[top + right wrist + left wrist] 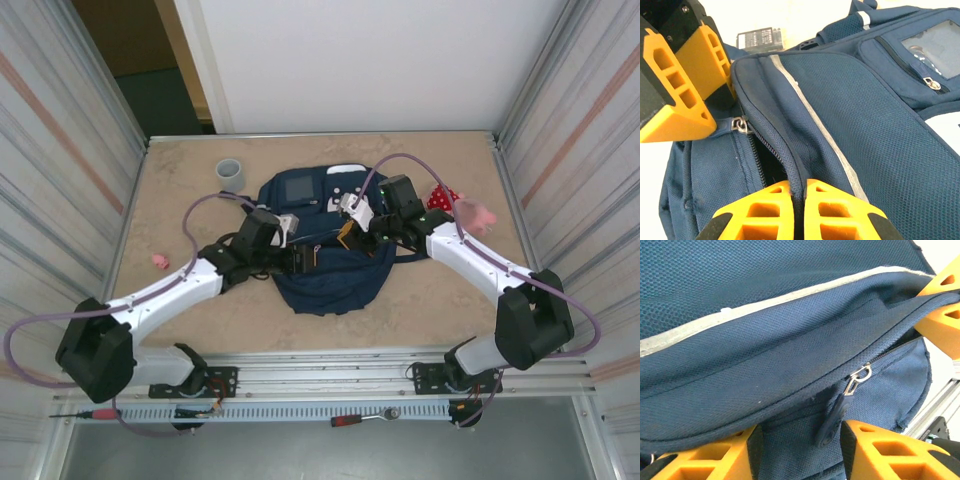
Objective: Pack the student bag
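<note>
Quick update from the remote desk: the student bag (325, 270) lies flat in the middle of the table (430, 300), right between the two arms, with its white-patched end pointing away from the bases. My right gripper (797, 189) is clenched on the rim of the front flap, just beside the reflective stripe (810, 117). That edge is lifted and the compartment under it gapes a little.

My left gripper (800, 435) sits at the same opening with its jaws apart. The zipper pull (837, 412) dangles in the gap between the orange fingers (890, 452), closer to one of them, and nothing's pinching it as far as I can see. The slider (741, 124) sits right next to one of the left gripper's fingers.

Other stuff on the table:
- a grey cup (231, 172) at the far left
- a small pink thing (160, 261) by the left arm
- a red dotted item (441, 194) and something pink (478, 212) by the right arm
- a dark calculator-looking gadget (761, 37) just past the bag's edge
</note>
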You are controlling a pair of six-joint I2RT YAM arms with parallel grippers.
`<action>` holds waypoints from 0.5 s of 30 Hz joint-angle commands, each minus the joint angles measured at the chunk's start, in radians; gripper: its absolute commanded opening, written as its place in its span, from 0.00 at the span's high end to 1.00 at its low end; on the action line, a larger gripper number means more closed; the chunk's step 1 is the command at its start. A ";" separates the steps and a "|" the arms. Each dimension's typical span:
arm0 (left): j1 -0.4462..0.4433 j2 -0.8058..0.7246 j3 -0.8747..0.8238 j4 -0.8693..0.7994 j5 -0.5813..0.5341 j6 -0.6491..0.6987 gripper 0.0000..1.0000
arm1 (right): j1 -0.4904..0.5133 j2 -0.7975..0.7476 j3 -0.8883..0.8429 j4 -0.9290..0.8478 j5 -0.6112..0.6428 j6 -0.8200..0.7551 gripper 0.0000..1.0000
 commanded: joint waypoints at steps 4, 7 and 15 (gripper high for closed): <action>-0.046 0.078 0.114 0.036 -0.020 0.069 0.56 | 0.038 -0.003 0.047 0.023 -0.041 0.009 1.00; -0.049 0.102 0.123 0.041 -0.035 0.066 0.65 | 0.040 -0.010 0.047 0.021 -0.039 0.009 1.00; -0.053 0.100 0.134 -0.062 -0.163 0.105 0.96 | 0.015 -0.044 0.026 0.015 -0.048 -0.008 1.00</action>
